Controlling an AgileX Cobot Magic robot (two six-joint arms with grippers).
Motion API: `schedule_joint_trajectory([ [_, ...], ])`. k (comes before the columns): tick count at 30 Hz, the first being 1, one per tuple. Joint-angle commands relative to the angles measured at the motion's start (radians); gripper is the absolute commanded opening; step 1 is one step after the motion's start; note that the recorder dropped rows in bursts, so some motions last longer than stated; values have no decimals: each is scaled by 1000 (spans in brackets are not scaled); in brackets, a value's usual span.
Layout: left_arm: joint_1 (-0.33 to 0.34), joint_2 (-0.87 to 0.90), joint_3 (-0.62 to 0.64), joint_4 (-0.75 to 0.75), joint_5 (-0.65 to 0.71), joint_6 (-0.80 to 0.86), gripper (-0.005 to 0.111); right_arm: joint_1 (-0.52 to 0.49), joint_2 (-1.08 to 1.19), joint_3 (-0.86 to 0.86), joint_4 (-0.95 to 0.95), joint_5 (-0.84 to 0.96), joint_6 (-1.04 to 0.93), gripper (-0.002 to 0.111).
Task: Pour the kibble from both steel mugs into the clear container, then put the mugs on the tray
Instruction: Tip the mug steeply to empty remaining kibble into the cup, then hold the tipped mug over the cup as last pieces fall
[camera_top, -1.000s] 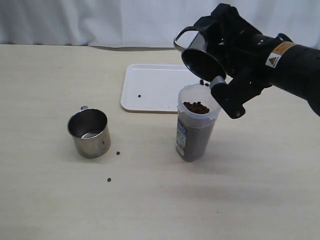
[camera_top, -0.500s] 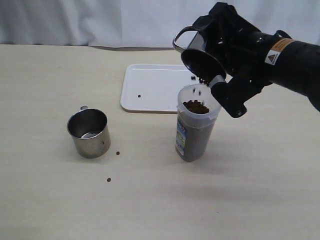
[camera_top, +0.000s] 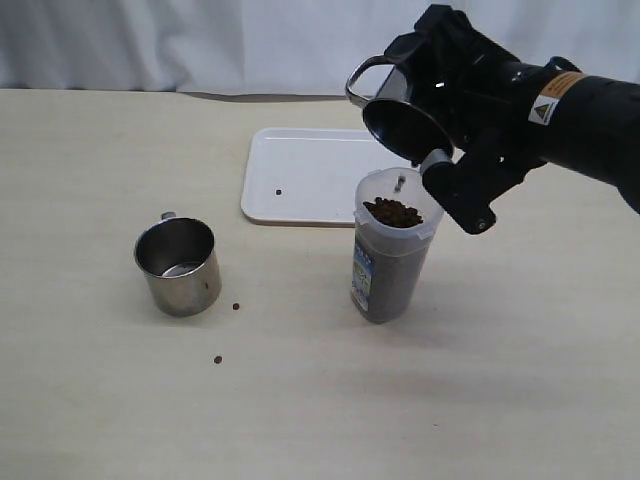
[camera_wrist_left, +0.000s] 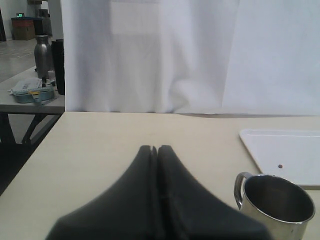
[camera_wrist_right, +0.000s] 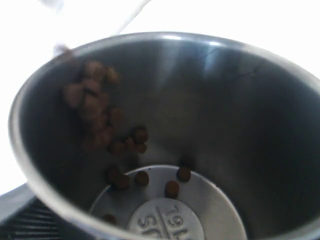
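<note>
Steel and steeply tilted at the upper right of the exterior view, the held mug (camera_top: 395, 115) has its mouth just above the clear container (camera_top: 385, 270) at frame centre. The right gripper (camera_top: 430, 110) has its jaws spread wide around the mug's body. Kibble (camera_top: 392, 212) is heaped below the container's rim, and more clings inside the mug. That remainder could bounce off the heap onto the table (camera_top: 100, 400), where stray pellets (camera_top: 237, 306) lie near the second mug (camera_top: 180, 265) at left. The left gripper (camera_wrist_left: 154, 150) is closed on nothing. The tray (camera_top: 300, 180) lies just behind the container.
</note>
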Motion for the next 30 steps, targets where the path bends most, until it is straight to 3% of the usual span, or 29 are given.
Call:
schedule_joint_trajectory([
  [1,-6,-2,2,0,-13,-3,0,-1,-8,-7,-17,-2,-1,5],
  [30,-6,-2,2,0,-13,-3,0,-1,-8,-7,13,-3,-1,5],
])
